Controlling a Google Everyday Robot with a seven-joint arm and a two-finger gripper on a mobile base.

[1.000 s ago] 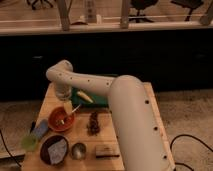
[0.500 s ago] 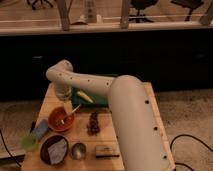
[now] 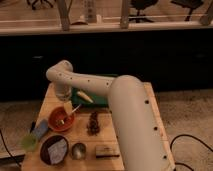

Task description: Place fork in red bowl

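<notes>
Camera view: fork (image 3: pixel 69 113) lies in red bowl (image 3: pixel 61 120) below claw (image 3: pixel 64 101), grip unclear.

Wooden table (image 3: pixel 134 134), carrying: red bowl (image 3: pixel 61 120) with fork (image 3: pixel 70 112) leaning in it, dark bowl (image 3: pixel 54 150) holding grey cloth, small metal cup (image 3: pixel 78 150), green tray (image 3: pixel 97 100), brown cluster (image 3: pixel 93 123). Gripper (image 3: pixel 64 98) hangs above the red bowl.

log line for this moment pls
gripper above red bowl | fork tilted, tip in bowl | dark bowl nearby | stage: idle
</notes>
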